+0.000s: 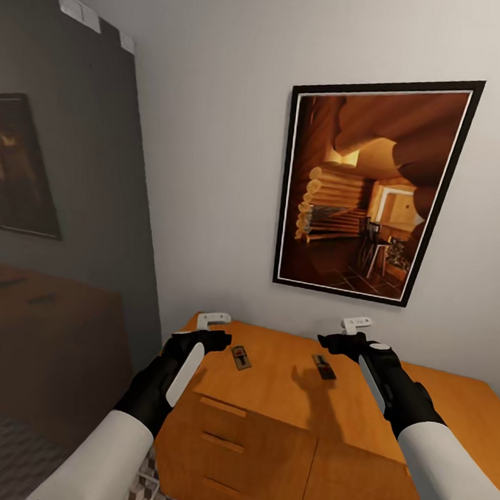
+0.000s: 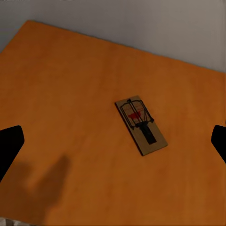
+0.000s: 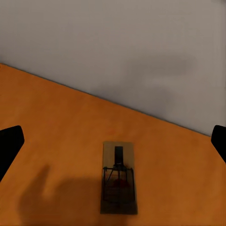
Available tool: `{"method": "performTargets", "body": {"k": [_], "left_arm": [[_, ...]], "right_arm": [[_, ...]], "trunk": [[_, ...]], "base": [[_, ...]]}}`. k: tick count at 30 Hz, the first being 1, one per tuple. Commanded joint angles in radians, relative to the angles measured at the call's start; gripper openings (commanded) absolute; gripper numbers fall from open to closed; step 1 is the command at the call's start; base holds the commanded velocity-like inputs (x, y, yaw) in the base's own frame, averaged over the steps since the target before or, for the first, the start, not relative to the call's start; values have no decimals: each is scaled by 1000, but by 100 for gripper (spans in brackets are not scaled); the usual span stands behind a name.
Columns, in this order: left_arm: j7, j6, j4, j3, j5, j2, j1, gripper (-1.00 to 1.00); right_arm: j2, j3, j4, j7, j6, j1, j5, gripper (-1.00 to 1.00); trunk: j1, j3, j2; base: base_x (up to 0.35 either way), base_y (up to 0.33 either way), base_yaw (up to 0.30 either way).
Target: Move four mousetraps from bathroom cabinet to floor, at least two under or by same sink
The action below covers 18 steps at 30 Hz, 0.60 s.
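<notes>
- Now the left gripper (image 1: 214,320) hangs over the cabinet (image 1: 270,399) top, fingers spread wide, nothing in them.
- One mousetrap (image 1: 240,357) lies flat just beside it, toward the middle.
- Right gripper (image 1: 356,325) is equally wide and empty, a second mousetrap (image 1: 323,366) near it.
- Right wrist view catches that trap's (image 2: 141,125) red bait plate; the head view adds the framed picture (image 1: 372,187) on the wall.
</notes>
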Motion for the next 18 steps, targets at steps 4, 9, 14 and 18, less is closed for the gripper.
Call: {"method": "performTargets", "body": {"k": [4, 9, 14, 18], "left_arm": [[9, 2, -1, -1, 10, 0, 0, 100], [9, 1, -1, -1, 10, 0, 0, 100], [9, 0, -1, -1, 10, 0, 0, 100], [9, 0, -1, -1, 11, 0, 0, 100]], "right_arm": [[-1, 2, -1, 2, 5, 0, 0, 100], [-1, 2, -1, 3, 5, 0, 0, 100], [-1, 2, -1, 3, 5, 0, 0, 100], [-1, 2, -1, 3, 5, 0, 0, 100]], "trunk": [[0, -1, -1], [0, -1, -1], [0, -1, -1], [0, -1, -1]], "base": [[0, -141, 0], [59, -239, 0], [143, -218, 0], [66, -89, 0]]}}
